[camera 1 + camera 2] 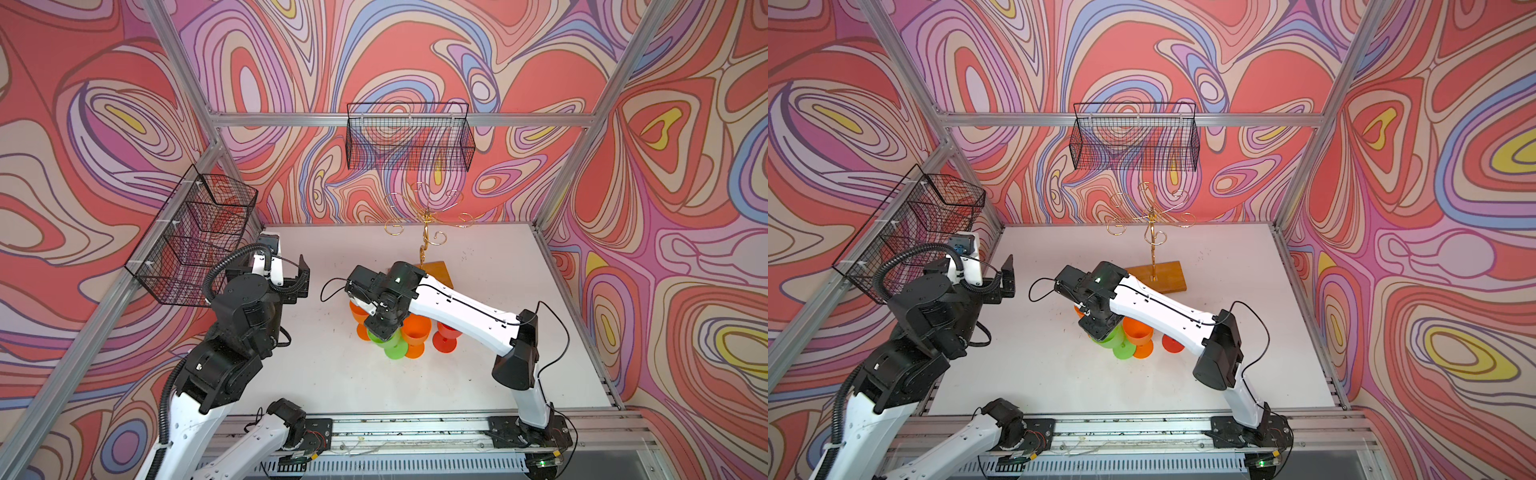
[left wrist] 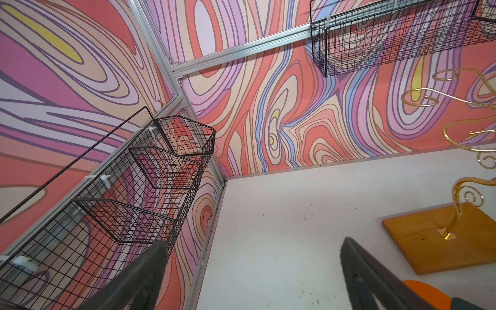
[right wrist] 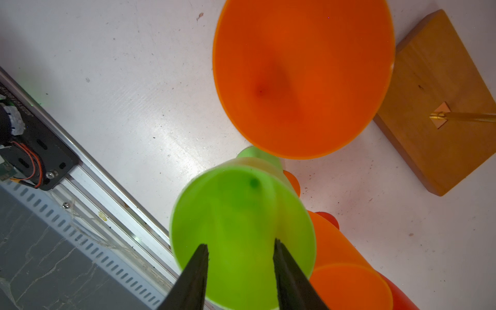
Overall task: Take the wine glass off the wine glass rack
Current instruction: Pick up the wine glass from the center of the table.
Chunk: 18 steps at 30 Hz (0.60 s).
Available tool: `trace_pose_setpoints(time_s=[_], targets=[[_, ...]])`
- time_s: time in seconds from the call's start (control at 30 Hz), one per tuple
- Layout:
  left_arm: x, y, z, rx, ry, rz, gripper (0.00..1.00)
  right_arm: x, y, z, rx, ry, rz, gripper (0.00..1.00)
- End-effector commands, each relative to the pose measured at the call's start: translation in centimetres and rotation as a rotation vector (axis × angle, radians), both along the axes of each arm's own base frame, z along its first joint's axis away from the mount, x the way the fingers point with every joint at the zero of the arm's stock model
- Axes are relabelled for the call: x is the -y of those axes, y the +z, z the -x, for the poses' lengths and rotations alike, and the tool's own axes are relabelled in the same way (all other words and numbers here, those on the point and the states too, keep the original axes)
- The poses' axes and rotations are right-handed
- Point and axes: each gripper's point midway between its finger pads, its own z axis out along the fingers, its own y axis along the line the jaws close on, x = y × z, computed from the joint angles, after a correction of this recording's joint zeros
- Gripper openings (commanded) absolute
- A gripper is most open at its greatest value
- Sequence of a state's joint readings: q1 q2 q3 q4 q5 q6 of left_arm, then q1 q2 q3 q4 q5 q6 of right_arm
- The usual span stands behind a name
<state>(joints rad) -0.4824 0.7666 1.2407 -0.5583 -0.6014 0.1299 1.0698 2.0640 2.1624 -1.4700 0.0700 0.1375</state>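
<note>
The right gripper (image 3: 240, 243) has its jaws partly apart at the open mouth of the green wine glass (image 3: 230, 204); I cannot tell whether they pinch its wall. That glass is down at the worktop (image 1: 478, 374) directly under the jaws, with an orange wine glass (image 3: 303, 77) just past their tips and the wine glass rack (image 1: 1154, 232) farther beyond. The left gripper (image 1: 305, 276) holds its jaws spread wide with nothing between them, well apart from the glasses.
</note>
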Motion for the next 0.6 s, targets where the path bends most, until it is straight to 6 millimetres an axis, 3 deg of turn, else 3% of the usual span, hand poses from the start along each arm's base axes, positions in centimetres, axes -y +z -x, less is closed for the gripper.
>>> trace_pose_setpoints(time_s=[0.0, 0.3, 0.57], targets=[[-0.1, -0.4, 0.0, -0.017, 0.004, -0.001, 1.0, -0.1, 0.8, 0.2, 0.006, 0.019, -0.043, 0.42], [-0.2, -0.5, 0.0, -0.02, 0.005, 0.001, 1.0, -1.0, 2.0, -0.1, 0.034, 0.04, -0.111, 0.42], [-0.1, -0.7, -0.2, -0.028, 0.004, 0.001, 1.0, -2.6, 4.6, 0.5, 0.048, 0.088, -0.251, 0.42]])
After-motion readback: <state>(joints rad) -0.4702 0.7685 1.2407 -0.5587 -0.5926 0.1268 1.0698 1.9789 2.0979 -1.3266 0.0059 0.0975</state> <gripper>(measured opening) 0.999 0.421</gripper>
